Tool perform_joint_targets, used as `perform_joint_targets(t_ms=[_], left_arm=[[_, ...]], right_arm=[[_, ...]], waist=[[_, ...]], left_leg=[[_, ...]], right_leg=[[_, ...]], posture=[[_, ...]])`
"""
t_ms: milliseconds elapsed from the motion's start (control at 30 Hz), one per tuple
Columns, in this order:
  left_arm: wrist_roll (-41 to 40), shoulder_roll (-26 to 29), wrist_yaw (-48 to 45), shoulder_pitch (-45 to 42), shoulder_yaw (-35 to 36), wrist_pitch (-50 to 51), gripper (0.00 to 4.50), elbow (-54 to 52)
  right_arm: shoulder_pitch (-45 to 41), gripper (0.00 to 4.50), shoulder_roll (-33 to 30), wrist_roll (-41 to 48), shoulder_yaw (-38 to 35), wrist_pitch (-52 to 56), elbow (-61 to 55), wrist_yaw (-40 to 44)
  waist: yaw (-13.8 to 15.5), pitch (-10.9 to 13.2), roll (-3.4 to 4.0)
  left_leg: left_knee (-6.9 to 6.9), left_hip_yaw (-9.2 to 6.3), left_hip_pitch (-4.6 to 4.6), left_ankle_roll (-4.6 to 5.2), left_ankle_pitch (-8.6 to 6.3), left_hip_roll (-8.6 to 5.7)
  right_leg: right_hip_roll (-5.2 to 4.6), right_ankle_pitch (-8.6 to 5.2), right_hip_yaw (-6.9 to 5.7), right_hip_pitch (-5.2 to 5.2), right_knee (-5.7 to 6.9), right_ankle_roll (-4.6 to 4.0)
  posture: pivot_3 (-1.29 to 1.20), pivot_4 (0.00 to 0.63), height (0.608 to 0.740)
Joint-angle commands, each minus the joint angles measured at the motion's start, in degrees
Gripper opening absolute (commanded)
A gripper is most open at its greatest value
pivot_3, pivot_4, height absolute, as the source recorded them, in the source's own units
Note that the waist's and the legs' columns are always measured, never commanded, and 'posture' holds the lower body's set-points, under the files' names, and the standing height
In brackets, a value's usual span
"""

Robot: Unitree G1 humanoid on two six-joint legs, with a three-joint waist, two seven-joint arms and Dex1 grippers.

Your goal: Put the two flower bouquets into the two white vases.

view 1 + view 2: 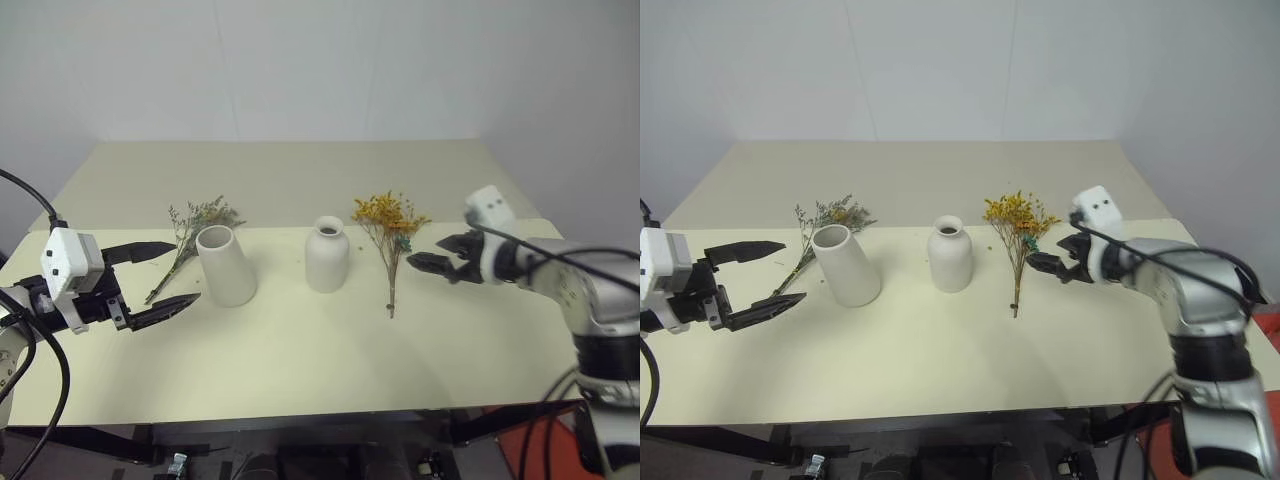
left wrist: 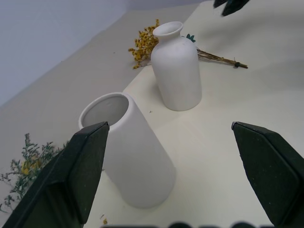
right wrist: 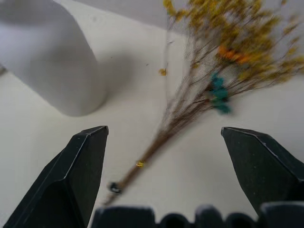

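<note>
The yellow bouquet [image 1: 389,226] lies flat on the table [image 1: 300,350], just right of the narrow-necked vase [image 1: 327,254], stems toward the near edge. It looks light, dry and brittle, so the bundled stems [image 3: 142,161] seem the safest hold. The right gripper [image 1: 432,262] hangs just right of it, jaws apart. The grey-green bouquet [image 1: 192,228] lies behind the wide-mouthed vase [image 1: 227,265], near the left gripper [image 1: 172,273], jaws apart too.
</note>
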Motion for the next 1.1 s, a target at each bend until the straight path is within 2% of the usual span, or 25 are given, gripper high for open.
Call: perform_joint_targets(t_ms=[33,233,333,500,733,833,900,1100], left_arm=[[-0.9,0.2,0.5,0.6,1.7,0.3,4.49,-1.8],[-1.5,-0.6,1.6,2.8,2.8,0.6,4.49,-3.9],[-1.6,-1.0,2.0,3.1,2.7,1.0,4.49,-4.7],[-1.8,-1.5,2.1,2.5,1.8,1.0,4.49,-5.1],[-1.7,-1.5,2.1,0.5,0.1,0.6,4.49,-4.3],[-1.3,-1.7,2.5,-0.8,-0.9,0.4,4.50,-3.8],[-1.2,-1.8,2.7,-1.2,-1.1,0.4,4.50,-3.8],[-1.2,-1.9,2.6,-1.0,-1.2,0.3,4.50,-3.7]], right_arm=[[-6.1,4.50,1.6,-0.5,1.1,8.5,7.5,-1.6],[-11.4,4.50,5.2,-5.1,11.1,2.6,21.2,0.4],[-13.6,4.50,7.4,-7.9,14.0,-1.6,28.1,1.3],[-18.4,4.50,11.3,-12.3,15.7,-9.2,39.3,2.5],[-21.9,4.50,15.3,-17.3,17.2,-15.3,47.6,5.1],[-22.4,3.92,16.3,-19.2,17.7,-16.7,49.3,5.8],[-22.6,3.34,16.5,-20.2,17.5,-17.3,50.1,6.3],[-22.8,1.28,16.6,-21.9,16.5,-17.5,50.5,7.2]], waist=[[0.1,0.0,0.00],[0.0,0.0,-0.01],[-0.2,0.0,0.00],[-0.4,0.0,-0.01],[-0.4,0.0,0.00],[-0.4,0.0,0.00],[-0.5,0.0,0.00],[-0.5,0.0,0.00]], left_leg=[[0.00,0.00,-0.09,0.00,0.00,-0.01],[0.00,0.00,-0.14,0.01,-0.01,-0.01],[0.00,0.00,-0.10,0.01,-0.01,0.01],[0.00,0.00,-0.10,0.01,-0.01,0.02],[-0.01,-0.01,-0.10,0.01,-0.01,0.02],[-0.01,-0.01,-0.09,0.01,-0.01,0.02],[-0.01,-0.01,-0.08,0.01,-0.01,0.02],[-0.02,-0.01,-0.08,0.00,-0.01,0.02]], right_leg=[[0.00,0.03,-0.01,-0.07,-0.02,-0.04],[-0.01,0.05,-0.03,-0.08,-0.09,-0.03],[0.02,0.05,-0.02,-0.10,-0.04,-0.03],[0.03,0.05,-0.02,-0.10,-0.03,-0.03],[0.04,0.06,-0.03,-0.11,-0.01,-0.03],[0.04,0.06,-0.03,-0.10,0.00,-0.03],[0.04,0.06,-0.03,-0.10,0.00,-0.04],[0.04,0.06,-0.02,-0.11,0.00,-0.04]], posture=[[0.00,0.150,0.740],[0.00,0.150,0.740],[0.00,0.150,0.740],[0.00,0.150,0.740],[0.00,0.150,0.740],[0.00,0.150,0.740],[0.00,0.150,0.740],[0.00,0.150,0.740]])
